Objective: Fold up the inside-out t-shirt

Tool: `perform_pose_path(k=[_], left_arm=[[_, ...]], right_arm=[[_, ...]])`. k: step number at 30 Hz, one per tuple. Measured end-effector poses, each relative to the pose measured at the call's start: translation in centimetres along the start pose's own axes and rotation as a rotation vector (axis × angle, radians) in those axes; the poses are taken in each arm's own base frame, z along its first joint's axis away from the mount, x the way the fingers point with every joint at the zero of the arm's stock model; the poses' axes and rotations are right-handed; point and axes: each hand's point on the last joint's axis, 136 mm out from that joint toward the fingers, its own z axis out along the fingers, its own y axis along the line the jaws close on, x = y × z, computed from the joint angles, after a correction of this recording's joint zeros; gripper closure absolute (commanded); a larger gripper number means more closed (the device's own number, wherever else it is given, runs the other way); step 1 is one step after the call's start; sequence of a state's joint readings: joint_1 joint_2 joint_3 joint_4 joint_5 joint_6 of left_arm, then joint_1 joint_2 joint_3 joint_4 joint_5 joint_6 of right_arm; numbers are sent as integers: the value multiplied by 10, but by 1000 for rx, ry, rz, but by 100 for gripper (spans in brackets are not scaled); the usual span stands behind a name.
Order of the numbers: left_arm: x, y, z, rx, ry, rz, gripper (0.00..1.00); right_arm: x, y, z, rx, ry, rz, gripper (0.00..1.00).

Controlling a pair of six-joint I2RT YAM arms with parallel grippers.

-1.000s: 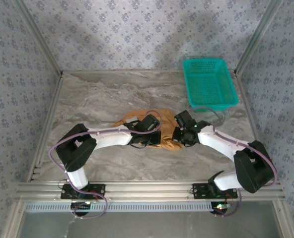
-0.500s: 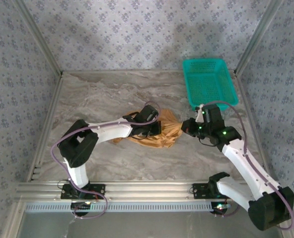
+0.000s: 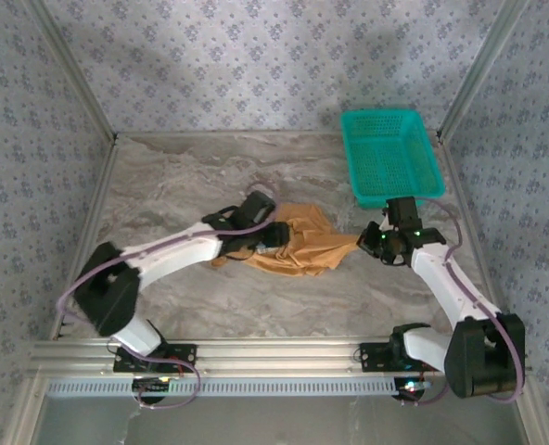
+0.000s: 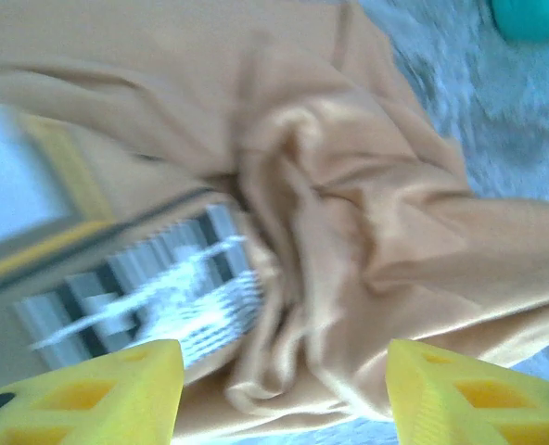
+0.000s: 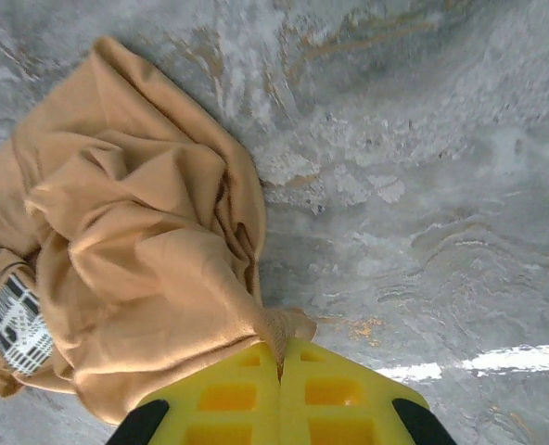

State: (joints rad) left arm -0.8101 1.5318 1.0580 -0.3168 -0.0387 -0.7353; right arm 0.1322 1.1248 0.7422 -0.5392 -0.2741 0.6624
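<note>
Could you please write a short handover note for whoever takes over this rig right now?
Grippers: the left gripper is open over the t-shirt, holding nothing. The right gripper is shut, apparently pinching the shirt's right edge.
Things: the shirt lies crumpled in a heap mid-table. The teal basket sits at the far right corner, apart from it.
Done: no fold yet.
Left: spread the shirt flat, then fold it.

Grey marbled table (image 3: 182, 176). Lying on it in a crumpled heap: the inside-out t-shirt (image 3: 307, 248), directly under left gripper (image 3: 278, 235), one edge reaching tips of right gripper (image 3: 362, 244). Teal basket (image 3: 400, 193) just beyond right gripper, apart from shirt.
</note>
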Motion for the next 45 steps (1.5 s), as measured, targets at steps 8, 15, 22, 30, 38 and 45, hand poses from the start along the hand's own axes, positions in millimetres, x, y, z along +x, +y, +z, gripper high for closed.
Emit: perform_pose_path(k=[8, 15, 22, 30, 38, 45], left_arm=[[11, 137, -40, -223, -53, -190, 46], [57, 187, -43, -321, 25, -293, 41], [64, 181, -17, -259, 61, -351, 58], [64, 187, 2, -263, 84, -399, 100], [-94, 188, -113, -156, -316, -466, 100], [-186, 148, -280, -30, -746, -393, 100]], right_arm=[[-30, 18, -43, -71, -143, -2, 100], [-28, 12, -33, -54, -103, 24, 100], [-31, 18, -35, -71, -101, 20, 100], [-33, 24, -37, -92, -85, 20, 100], [-116, 72, -127, -176, -288, -2, 100], [-156, 120, -219, -310, -474, -73, 100]])
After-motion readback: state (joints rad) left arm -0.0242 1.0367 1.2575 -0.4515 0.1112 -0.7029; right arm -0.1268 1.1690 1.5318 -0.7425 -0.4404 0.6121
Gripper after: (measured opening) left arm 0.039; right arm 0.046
